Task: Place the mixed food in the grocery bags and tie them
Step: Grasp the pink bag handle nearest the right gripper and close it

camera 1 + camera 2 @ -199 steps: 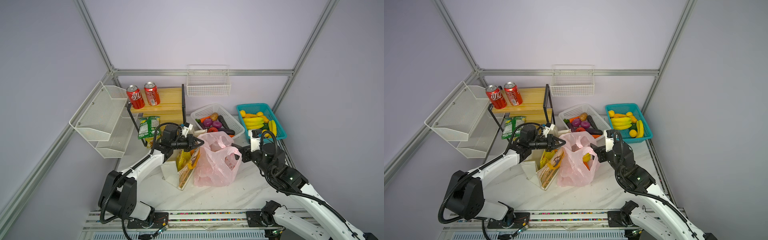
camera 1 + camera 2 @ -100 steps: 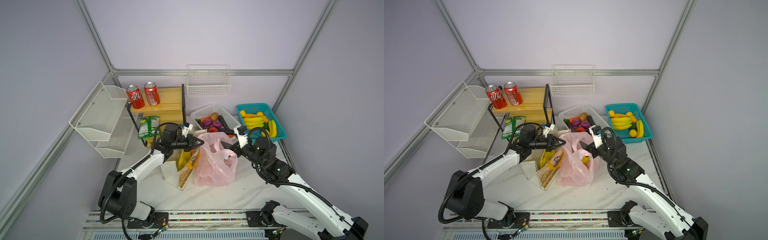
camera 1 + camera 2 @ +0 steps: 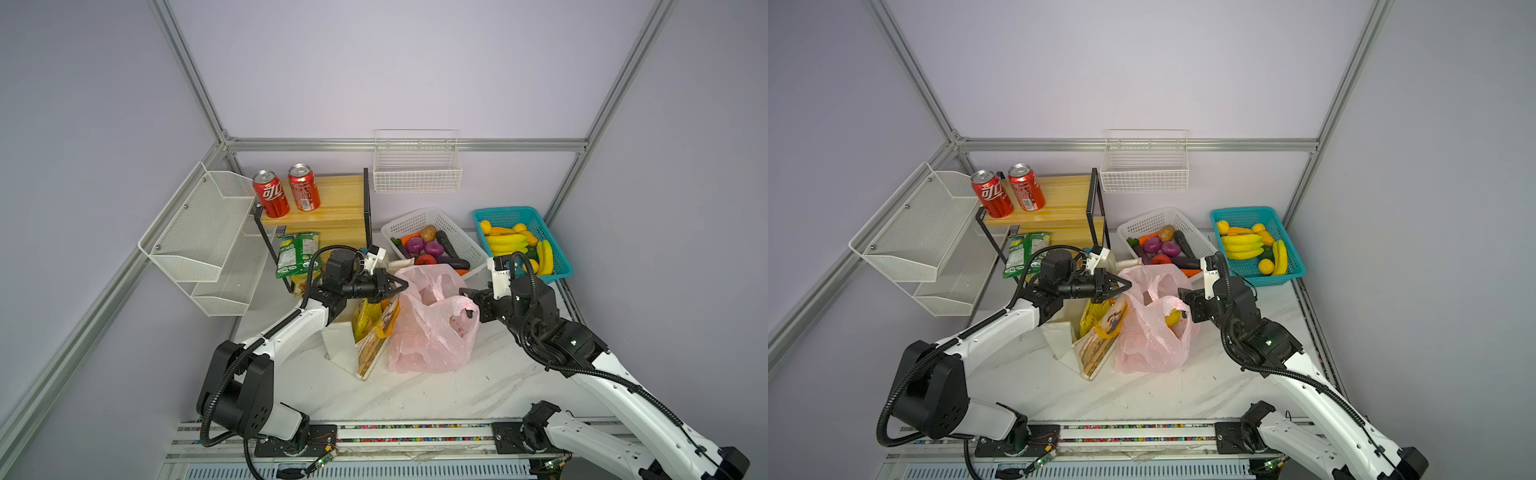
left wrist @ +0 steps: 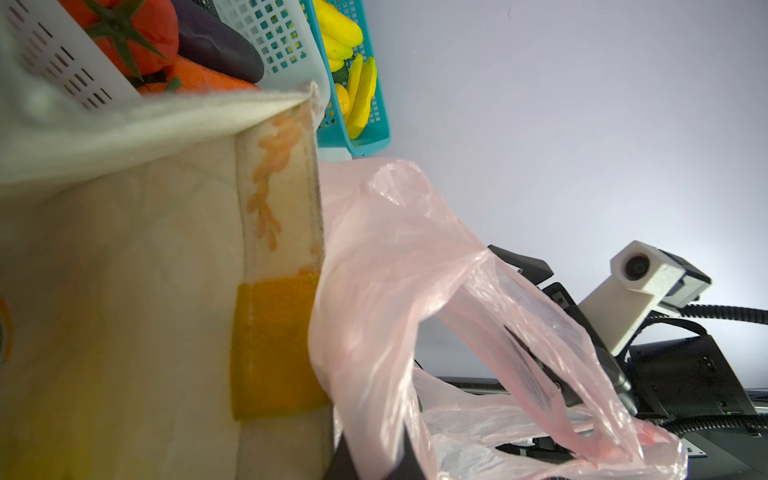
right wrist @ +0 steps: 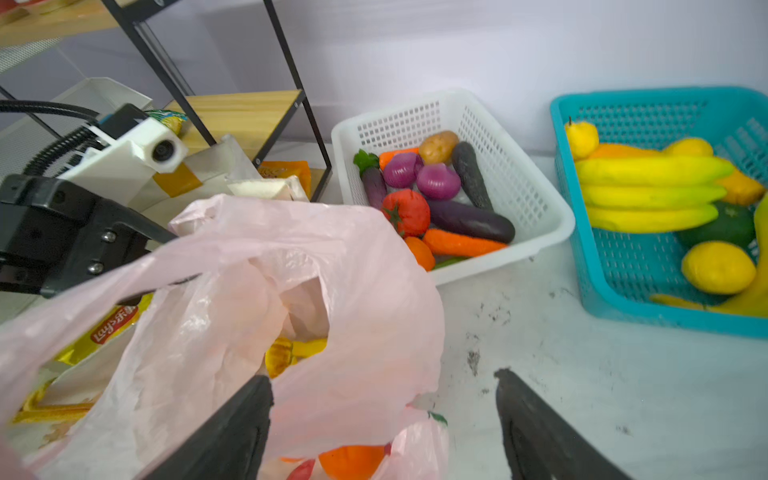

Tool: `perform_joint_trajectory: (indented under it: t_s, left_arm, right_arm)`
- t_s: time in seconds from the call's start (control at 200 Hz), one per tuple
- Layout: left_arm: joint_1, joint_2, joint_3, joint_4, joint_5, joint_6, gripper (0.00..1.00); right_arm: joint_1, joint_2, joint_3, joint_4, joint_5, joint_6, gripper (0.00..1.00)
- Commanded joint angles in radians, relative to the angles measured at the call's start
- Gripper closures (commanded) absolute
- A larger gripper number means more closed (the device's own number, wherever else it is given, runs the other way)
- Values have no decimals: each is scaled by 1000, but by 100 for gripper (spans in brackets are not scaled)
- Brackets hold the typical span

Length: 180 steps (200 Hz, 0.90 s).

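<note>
The thin translucent pink plastic bag [image 3: 432, 332] stands slumped in the middle of the white marble tabletop [image 3: 457, 395], touching the cream canvas tote [image 3: 340, 349] on its left in both top views. The tote leans open, and a large yellow crisp packet [image 3: 365, 316] stands up out of it; the packet's lower part is hidden inside. Through the pink film, the right wrist view shows a small round orange fruit [image 5: 351, 459], cut off by the frame edge. It also shows a yellow shape at the bag's mouth that is too wrapped in film to identify.

The left gripper [image 3: 401, 286] is closed on the bag's rim on the tote side, with its tips veiled by film. In the left wrist view its fingers are barely visible at the frame edge. The right gripper [image 5: 382, 378] stands wide at the bag's opposite handle, one finger [image 5: 232, 432] against the film, the other over bare table, clamping nothing.

Behind the bags, a white plastic basket [image 3: 415, 222] and a teal plastic basket [image 3: 505, 210] hold produce.
</note>
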Motion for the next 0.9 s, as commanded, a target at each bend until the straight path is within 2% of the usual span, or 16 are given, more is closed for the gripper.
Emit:
perform_joint_trajectory:
  t_s: [0.0, 0.16, 0.275, 0.525, 0.725, 0.83, 0.895]
  left_arm:
    - [10, 4, -8, 29, 9, -6, 100]
    - [11, 7, -6, 32, 11, -10, 100]
    - [11, 5, -6, 32, 10, -10, 100]
    - [10, 6, -4, 30, 11, -13, 100]
    - [10, 9, 0, 30, 13, -12, 100]
    - [10, 14, 1, 28, 15, -12, 100]
    - [12, 14, 1, 24, 13, -10, 100]
  right_arm:
    - [3, -27, -27, -151, 37, 159, 14]
    - [4, -39, -94, -81, -52, 110, 14]
    - [7, -51, -116, 18, -88, 21, 11]
    - [7, -55, -120, 267, -93, -162, 9]
    - [7, 1, -116, 404, -267, -300, 7]
    - [7, 38, -99, 467, -288, -348, 13]
    - [7, 57, -76, 484, -292, -376, 23]
